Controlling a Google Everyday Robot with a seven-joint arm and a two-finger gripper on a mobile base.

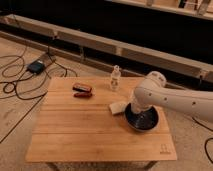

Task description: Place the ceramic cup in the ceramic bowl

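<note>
While the white arm (pixel 175 100) reached in from the right, the wooden table (pixel 90 135) carried everything. Ceramic bowl (pixel 142 120) sat near table's right edge, w/ the gripper (pixel 137 107) down over it; fingers' state: can't tell. Ceramic cup wasn't visible, prob. hidden by arm. White block (pixel 118 108) touched bowl's left side. Red stapler (pixel 82 91) lay well left; small clear bottle (pixel 115 78) upright near back edge.

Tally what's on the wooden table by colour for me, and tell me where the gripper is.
Dark: 1, ceramic bowl
White: 1, block
Clear: 1, bottle
Red and black: 1, stapler-like object
Total: 4
The ceramic cup is not visible. The gripper is down over the bowl, under the arm.
</note>
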